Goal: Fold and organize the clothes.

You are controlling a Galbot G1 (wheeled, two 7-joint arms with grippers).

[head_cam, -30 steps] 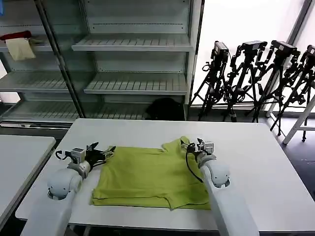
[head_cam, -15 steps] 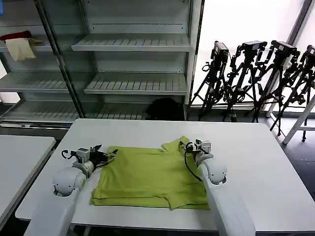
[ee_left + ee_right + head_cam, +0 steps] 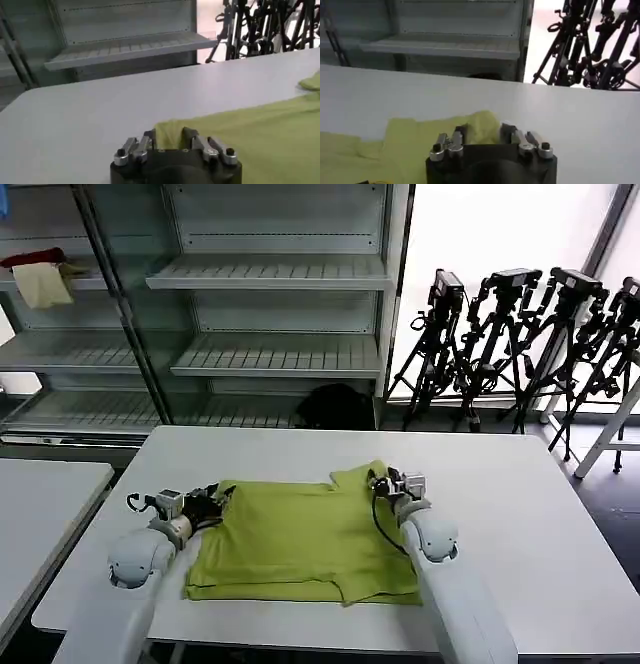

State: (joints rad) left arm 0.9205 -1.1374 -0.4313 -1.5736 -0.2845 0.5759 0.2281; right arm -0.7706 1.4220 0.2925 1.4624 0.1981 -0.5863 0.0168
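A lime-green T-shirt (image 3: 300,539) lies flat on the white table (image 3: 500,504), its near edge folded and one sleeve sticking out at the far right. My left gripper (image 3: 222,494) sits low at the shirt's far left corner. In the left wrist view that gripper (image 3: 169,135) is shut, and the shirt's (image 3: 250,135) corner lies between the fingers. My right gripper (image 3: 378,481) is at the far right sleeve. In the right wrist view it (image 3: 483,131) is shut too, with a hump of shirt (image 3: 410,140) fabric between the fingers.
Metal shelving (image 3: 270,274) stands behind the table, with a red cloth (image 3: 30,256) and a cream cloth (image 3: 42,284) on its upper left shelf. Black tripods (image 3: 520,334) lean at the back right. A second table (image 3: 40,494) stands to the left.
My left gripper has slid right along the table until its fingers pinch the shirt's far left corner. The right gripper has barely shifted at the sleeve.
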